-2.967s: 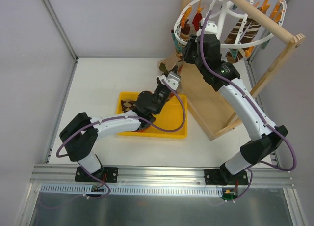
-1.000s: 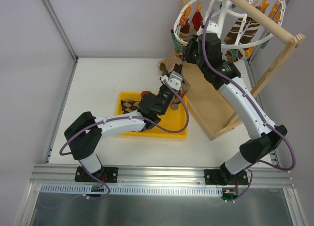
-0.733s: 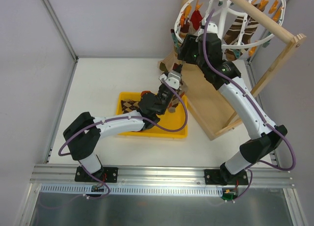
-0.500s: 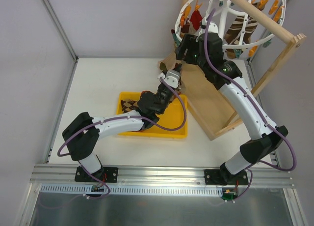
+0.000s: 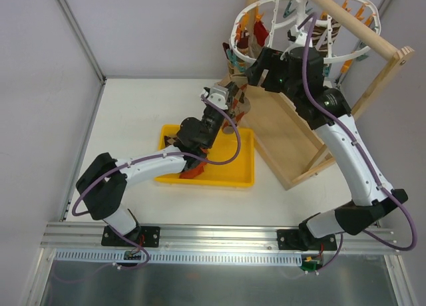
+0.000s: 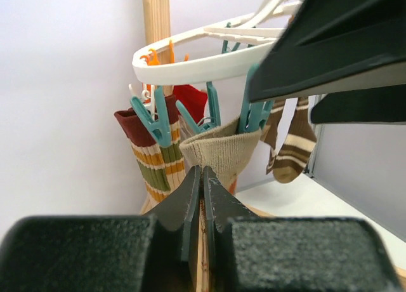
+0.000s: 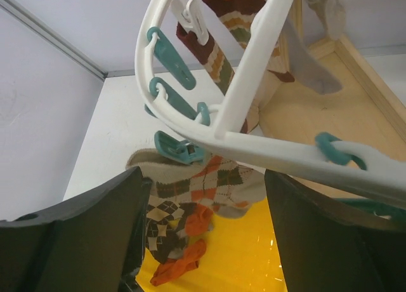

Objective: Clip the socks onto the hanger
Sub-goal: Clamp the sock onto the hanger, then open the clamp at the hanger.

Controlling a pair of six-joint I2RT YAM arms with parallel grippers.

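Obs: left pincer (image 6: 202, 172) clamped on brown-and-beige argyle fabric sock (image 6: 222, 152) — cuff just below teal plastic clothespin (image 6: 254, 117) on white oval plastic hanger (image 6: 190, 60); right pincer (image 7: 208, 178) wide, straddling the rim.

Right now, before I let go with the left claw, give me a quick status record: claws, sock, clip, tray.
left claw: shut on the beige cuff of the argyle sock
right claw: open, by the hanger rim, gripping nothing
teal clip: at the cuff's edge; whether it bites cannot be confirmed
tray: holds an orange-red sock
advice: probably keep hold until the clip is verified
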